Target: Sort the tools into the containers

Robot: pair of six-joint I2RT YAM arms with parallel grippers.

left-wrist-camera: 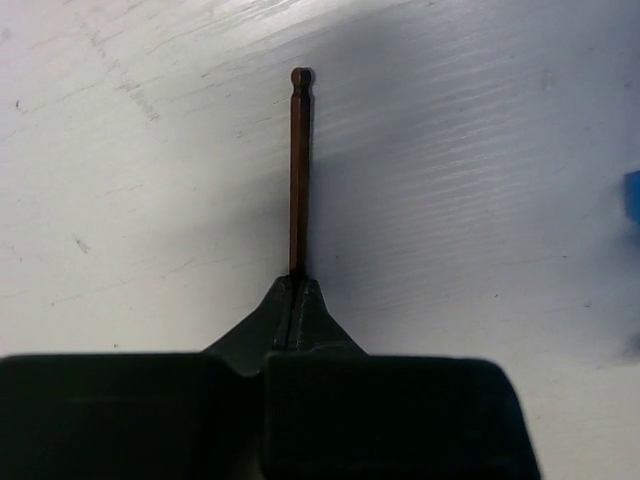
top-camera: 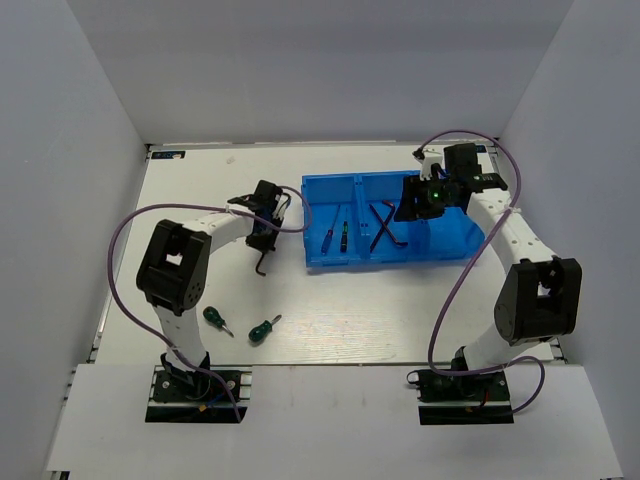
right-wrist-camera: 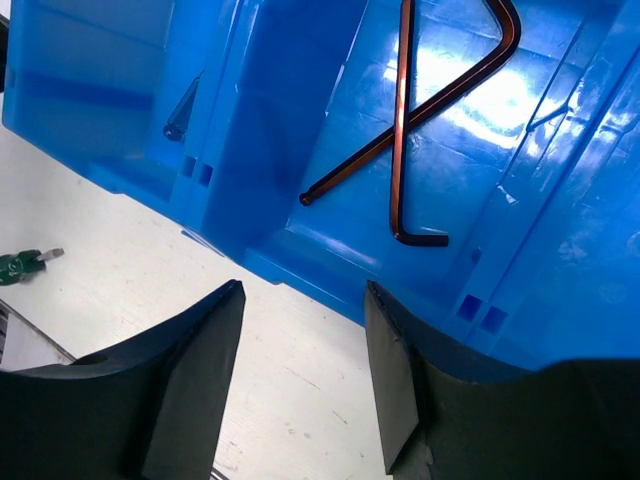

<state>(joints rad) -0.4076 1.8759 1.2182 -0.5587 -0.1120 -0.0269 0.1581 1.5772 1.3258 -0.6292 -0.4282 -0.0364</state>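
White walls point(top-camera: 60, 150) close in a pale table point(top-camera: 350, 330), with a long blue bin point(top-camera: 440, 245) at about 2 o'clock from its centre. At 9 o'clock from the bin, the left gripper point(left-wrist-camera: 297, 290) is clamped tight on one end of a dark hex key point(left-wrist-camera: 299, 170). Pinching it there leaves the shaft free beyond the tips, probably so it can drop cleanly beside its kind. In the wrist view its long axis runs from 6 to 12 o'clock, ball end farthest out. Its bend is not visible there, and I cannot tell whether it touches the table. The right gripper point(right-wrist-camera: 300, 330) hangs over the bin with its fingers wide apart and empty, likely parked out of the way above two crossed hex keys point(right-wrist-camera: 400, 130) in the middle compartment. Two thin screwdrivers point(top-camera: 343, 236) lie in the left compartment. Two green-handled screwdrivers point(top-camera: 215, 320) wait on the table at 7 o'clock from the bin.
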